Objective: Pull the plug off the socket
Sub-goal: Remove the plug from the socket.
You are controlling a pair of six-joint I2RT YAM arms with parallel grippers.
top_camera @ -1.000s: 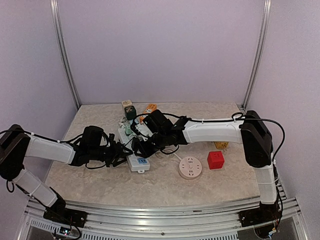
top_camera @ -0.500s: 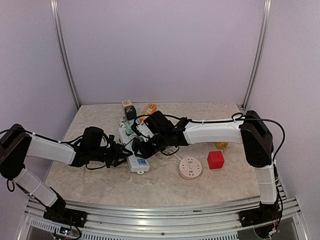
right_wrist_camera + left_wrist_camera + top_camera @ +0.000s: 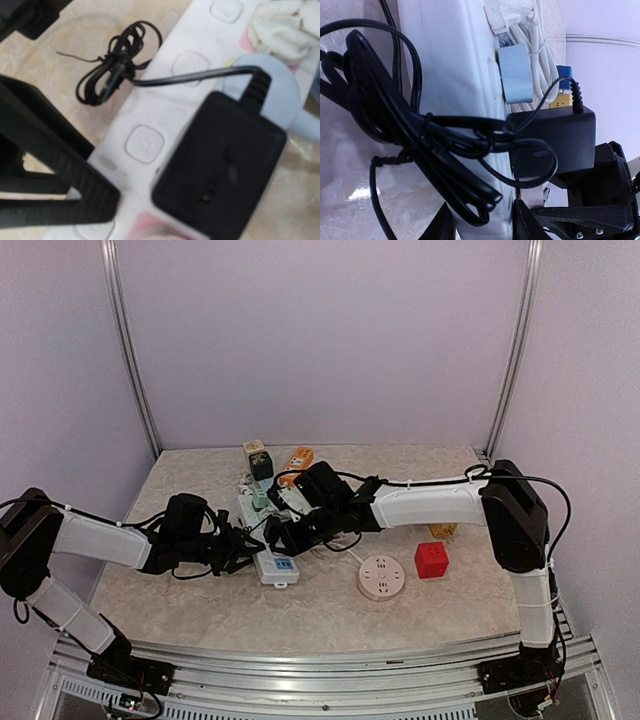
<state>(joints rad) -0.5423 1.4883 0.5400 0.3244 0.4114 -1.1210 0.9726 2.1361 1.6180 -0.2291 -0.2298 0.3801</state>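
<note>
Left fingers are cut off at the left wrist view's lower edge; contact with the power strip cannot be confirmed. The adapter plug is blurred, its prongs hidden; only one right finger is seen.

Black plug, white power strip, red cube, beige marbled tabletop.
</note>
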